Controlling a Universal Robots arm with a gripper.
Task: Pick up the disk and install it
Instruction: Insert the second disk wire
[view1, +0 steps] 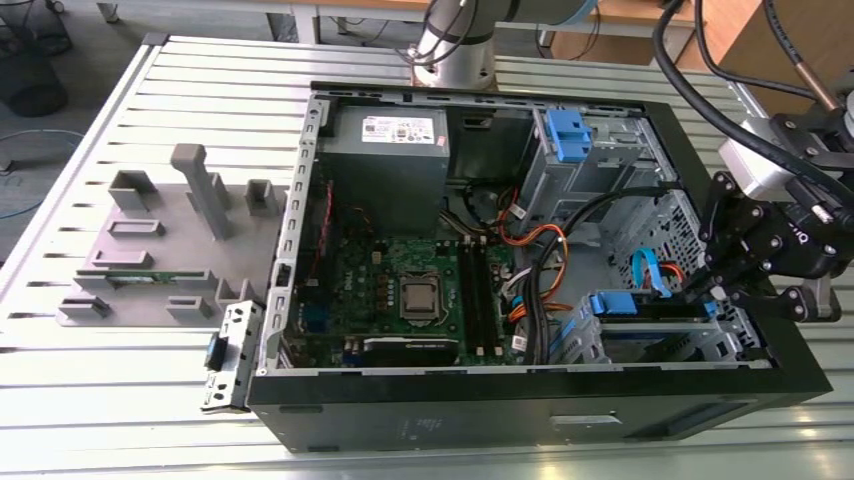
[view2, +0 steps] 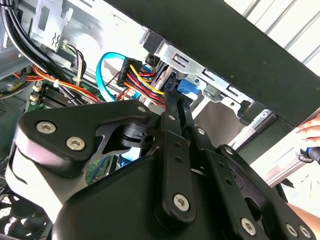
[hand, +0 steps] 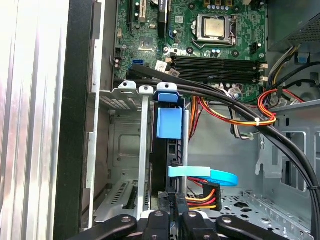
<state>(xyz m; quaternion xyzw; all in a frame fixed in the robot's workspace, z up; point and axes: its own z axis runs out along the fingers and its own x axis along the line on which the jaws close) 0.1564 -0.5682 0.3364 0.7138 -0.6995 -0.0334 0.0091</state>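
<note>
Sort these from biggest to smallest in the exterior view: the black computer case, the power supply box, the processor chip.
1. Black computer case
2. Power supply box
3. Processor chip

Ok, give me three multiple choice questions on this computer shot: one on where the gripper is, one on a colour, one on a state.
1. Where is the gripper?
A) at the case's end on the exterior view's left
B) outside the case
C) at the drive cage, on the exterior view's right

2. What colour is the tab on the disk?
A) blue
B) red
C) green

3. The computer case is:
A) shut
B) open, insides showing
C) wrapped in plastic

Answers:
1 C: it hangs at the cage.
2 A: the tab is blue in the first wrist view.
3 B: the motherboard is in plain sight.
</note>
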